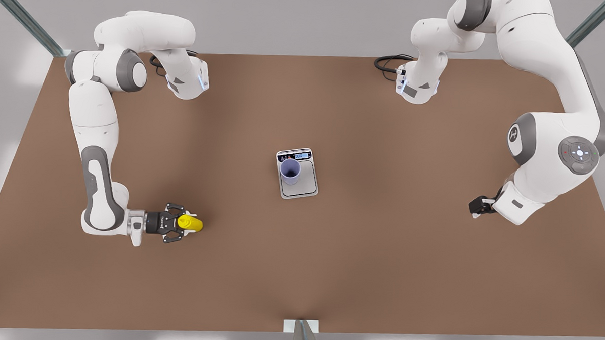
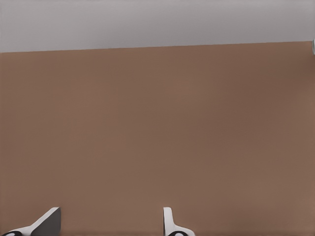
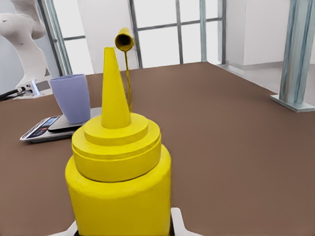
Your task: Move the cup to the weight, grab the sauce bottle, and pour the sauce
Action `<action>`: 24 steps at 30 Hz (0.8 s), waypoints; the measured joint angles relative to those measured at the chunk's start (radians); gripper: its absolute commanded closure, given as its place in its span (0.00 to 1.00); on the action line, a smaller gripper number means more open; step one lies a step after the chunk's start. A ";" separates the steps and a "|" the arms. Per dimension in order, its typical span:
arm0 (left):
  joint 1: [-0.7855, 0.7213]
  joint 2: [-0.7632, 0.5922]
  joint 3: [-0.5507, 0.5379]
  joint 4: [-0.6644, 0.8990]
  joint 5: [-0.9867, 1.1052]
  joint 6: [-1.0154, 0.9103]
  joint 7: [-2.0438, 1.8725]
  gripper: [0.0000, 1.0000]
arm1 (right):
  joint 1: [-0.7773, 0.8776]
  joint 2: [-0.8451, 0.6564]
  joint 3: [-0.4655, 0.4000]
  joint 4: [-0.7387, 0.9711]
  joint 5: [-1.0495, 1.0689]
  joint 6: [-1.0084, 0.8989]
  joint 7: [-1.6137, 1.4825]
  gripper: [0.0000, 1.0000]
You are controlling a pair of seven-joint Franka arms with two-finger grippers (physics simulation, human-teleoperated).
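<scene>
My cup (image 1: 290, 171) already stands on the weight (image 1: 304, 188), toward its display end, so the first step looks done. My right gripper (image 1: 183, 223) is clenched around the bottle (image 1: 189, 223), nozzle pointing up; in my right wrist view the bottle (image 3: 118, 182) sits just ahead of the camera with its small cap (image 3: 123, 39) hanging off a thin tether. Carrying and pouring remain, and I see no sauce out yet. Ahead of this gripper lies bare table (image 1: 380, 253) up to the weight, well apart. My left gripper (image 1: 478, 205) waits far across, fingers (image 2: 168, 220) spread and empty, near the table edge on its side.
</scene>
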 measured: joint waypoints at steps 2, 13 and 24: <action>0.000 0.000 0.000 0.000 0.000 0.000 -0.004 0.00 | 0.000 0.000 0.001 0.000 0.000 0.000 0.000 0.32; 0.002 0.004 0.001 0.000 0.000 0.002 0.001 0.00 | -0.004 -0.002 0.000 0.002 0.000 -0.011 0.006 0.00; 0.002 0.003 0.000 0.000 0.000 0.000 0.001 0.00 | -0.168 -0.113 -0.032 0.396 -0.652 -0.310 0.863 0.00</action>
